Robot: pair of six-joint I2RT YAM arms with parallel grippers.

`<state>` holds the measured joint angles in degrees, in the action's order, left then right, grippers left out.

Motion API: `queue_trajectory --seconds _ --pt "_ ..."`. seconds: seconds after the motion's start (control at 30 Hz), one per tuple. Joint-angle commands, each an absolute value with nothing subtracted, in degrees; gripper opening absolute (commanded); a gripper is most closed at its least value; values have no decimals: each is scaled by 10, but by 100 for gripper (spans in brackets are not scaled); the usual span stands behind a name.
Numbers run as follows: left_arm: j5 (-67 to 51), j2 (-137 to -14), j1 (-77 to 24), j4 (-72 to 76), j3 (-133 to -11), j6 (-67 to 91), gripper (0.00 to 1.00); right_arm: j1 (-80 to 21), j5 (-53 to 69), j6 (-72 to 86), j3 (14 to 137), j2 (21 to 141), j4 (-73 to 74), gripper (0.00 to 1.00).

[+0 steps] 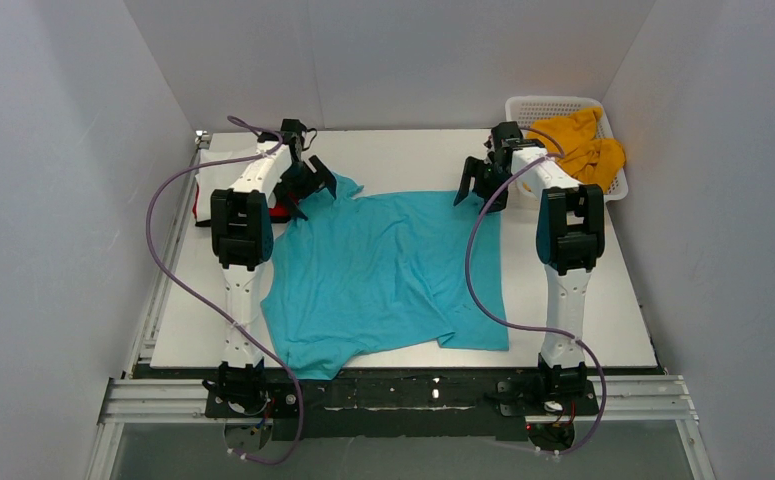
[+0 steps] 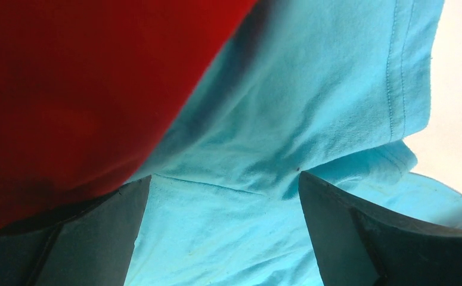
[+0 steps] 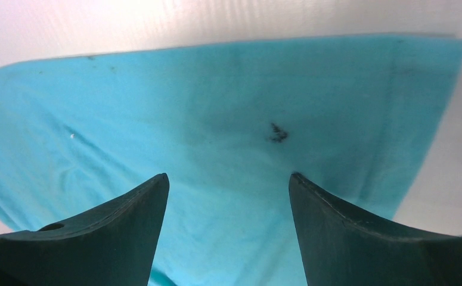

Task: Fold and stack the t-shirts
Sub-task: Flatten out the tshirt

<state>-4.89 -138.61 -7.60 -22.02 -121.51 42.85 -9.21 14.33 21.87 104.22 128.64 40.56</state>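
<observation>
The turquoise t-shirt (image 1: pixel 383 270) lies spread on the white table, a little rumpled at its near edge. My left gripper (image 1: pixel 313 190) is open over its far left corner, by the sleeve; cloth (image 2: pixel 264 149) fills the left wrist view between the fingers. My right gripper (image 1: pixel 478 185) is open over the shirt's far right corner (image 3: pixel 246 119). A red shirt (image 1: pixel 278 208) lies under the left arm, also red in the left wrist view (image 2: pixel 67 89). A mustard-yellow shirt (image 1: pixel 585 145) sits in the basket. White and black shirts are mostly hidden.
The white lattice basket (image 1: pixel 548 105) stands at the far right corner of the table. A folded pile lies at the far left behind the left arm (image 1: pixel 203 195). Grey walls close in on three sides. Bare table (image 1: pixel 403 155) lies beyond the shirt.
</observation>
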Motion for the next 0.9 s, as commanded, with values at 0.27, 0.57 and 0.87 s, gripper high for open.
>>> queue_trajectory --seconds 0.27,0.57,0.87 --pt "-57 -1453 -51 -292 -1258 453 98 -67 61 188 1171 1347 510 82" --pt "-104 -1374 -88 -271 -1278 380 98 -107 39 110 1177 1274 504 82" --pt "-75 -1181 -136 -289 -1110 316 98 -185 -48 146 1028 1111 494 83"
